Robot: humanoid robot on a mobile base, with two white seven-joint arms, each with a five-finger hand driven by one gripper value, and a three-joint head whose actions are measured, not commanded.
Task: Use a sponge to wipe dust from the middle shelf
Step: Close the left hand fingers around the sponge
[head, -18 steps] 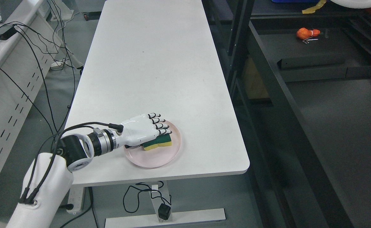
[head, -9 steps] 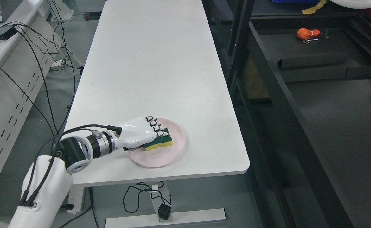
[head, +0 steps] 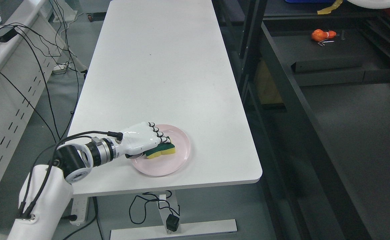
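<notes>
At the far left, black cables [head: 31,60] trail over a white cabinet [head: 1,110] and down to the floor. At about 7 o'clock the left arm comes in, and its robot hand [head: 141,140] lies over the sponge [head: 163,150] with the fingers [head: 158,133] curled down across the green top, clamped on it as far as can be seen; the thumb is hidden underneath. The sponge, yellow below and green above, sits on the pink plate [head: 178,160] near the front edge of the table [head: 161,66], at roughly 6 o'clock in the view. The right arm is not in view.

The step in hand looks like the pickup: the sponge is gripped but seems not yet clear of the plate. Next would come a slide to the left, with the plate dragged along, then a swing toward 3 o'clock, where the dark shelf [head: 348,113] stands just beside the table. Wiping itself has not begun.

In the way: the shelf's black upright post [head: 253,43] at about 1 o'clock and the front rail [head: 291,110] running along the shelf edge, which the hand would have to pass over. Far back on the shelf, at 2 o'clock, lies an orange object [head: 321,34] with a small metal piece next to it, well apart from the near stretch.
</notes>
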